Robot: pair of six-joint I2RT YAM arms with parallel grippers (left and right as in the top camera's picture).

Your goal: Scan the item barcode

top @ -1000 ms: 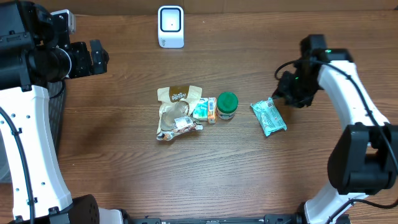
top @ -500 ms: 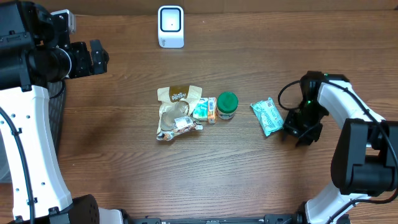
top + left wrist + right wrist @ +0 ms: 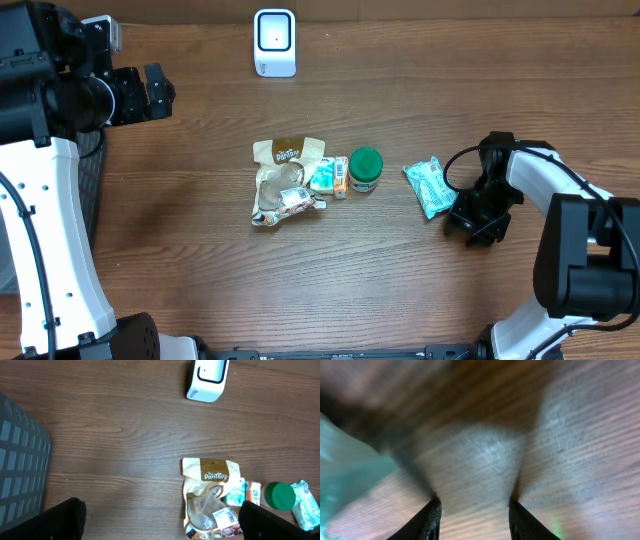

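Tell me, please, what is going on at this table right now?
The right gripper is down low beside the teal packet, jaws apart with only bare table between them; nothing is held. The left gripper hangs wide open and empty at the far left. The white scanner stands at the back, with no item in front of it.

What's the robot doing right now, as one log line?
right gripper: open, down beside teal packet, holding nothing | left gripper: open, raised at far left | scanner: nothing in front of it

Wooden table (image 3: 200, 260), white scanner (image 3: 274, 42), snack pouch (image 3: 284, 180), green-lidded jar (image 3: 365, 168), teal packet (image 3: 430, 187)
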